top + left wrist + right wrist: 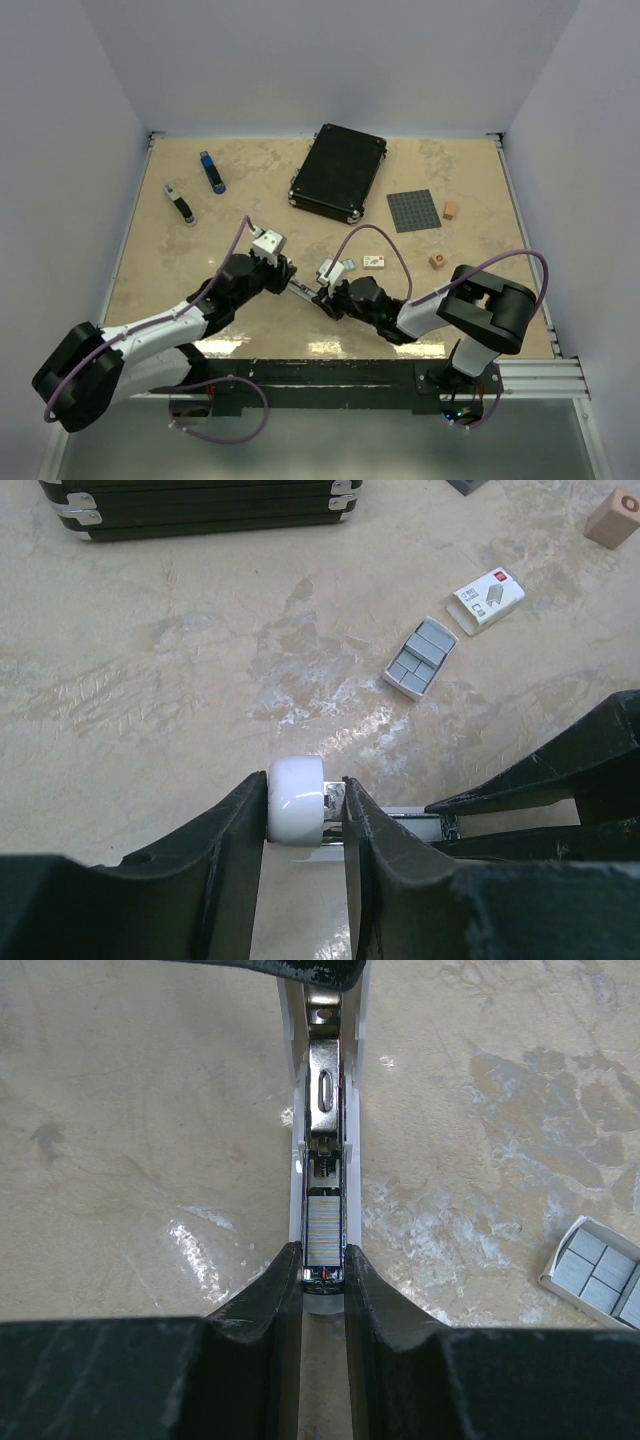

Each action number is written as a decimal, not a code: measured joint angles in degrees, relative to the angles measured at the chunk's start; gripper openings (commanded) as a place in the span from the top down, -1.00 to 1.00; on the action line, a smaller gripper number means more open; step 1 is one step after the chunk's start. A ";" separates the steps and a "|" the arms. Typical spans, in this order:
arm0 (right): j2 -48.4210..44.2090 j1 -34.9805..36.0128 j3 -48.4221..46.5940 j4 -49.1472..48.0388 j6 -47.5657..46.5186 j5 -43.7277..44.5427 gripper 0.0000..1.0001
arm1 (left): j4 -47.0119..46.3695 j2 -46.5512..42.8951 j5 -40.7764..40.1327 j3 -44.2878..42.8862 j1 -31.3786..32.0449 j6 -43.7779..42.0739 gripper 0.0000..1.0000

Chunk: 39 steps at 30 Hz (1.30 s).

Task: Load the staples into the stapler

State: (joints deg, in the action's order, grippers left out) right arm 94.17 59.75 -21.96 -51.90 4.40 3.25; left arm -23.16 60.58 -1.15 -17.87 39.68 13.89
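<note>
The stapler [305, 290] is held opened out above the table between my two grippers. My left gripper [305, 800] is shut on the stapler's white rounded end [295, 795], with one finger on the white cap and the other on the metal beside it. My right gripper [323, 1260] is shut on the sides of the metal magazine [325, 1110], where a strip of staples [322, 1225] lies in the channel. The white staples box [487, 598] with red marks lies beyond the grippers. Its open tray [420, 658] of grey strips sits beside it.
A black case [338, 172] lies at the back centre. A grey baseplate [413, 210] and two wooden cubes [450, 210] [438, 260] are at the right. A blue stick [211, 172] and a dark tool [181, 204] lie at the back left.
</note>
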 measured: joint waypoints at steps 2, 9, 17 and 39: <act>-0.04 0.00 0.00 0.09 0.00 0.02 0.95 | -0.07 0.00 -2.03 0.00 1.92 -0.87 0.30; -0.07 0.02 0.00 0.26 -0.07 0.02 0.96 | 0.02 0.00 -7.61 0.00 6.60 -1.44 0.33; -0.24 0.26 0.00 0.92 -0.22 0.07 0.94 | 0.31 0.13 -13.70 0.00 11.96 -1.44 0.29; -0.66 0.55 0.09 1.95 -0.35 0.22 0.81 | -2.93 5.18 -24.09 -1.07 25.14 9.01 -0.44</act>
State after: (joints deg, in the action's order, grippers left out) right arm 93.51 60.29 -21.87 -49.95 4.05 3.46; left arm -26.09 65.76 -25.23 -18.94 64.82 22.90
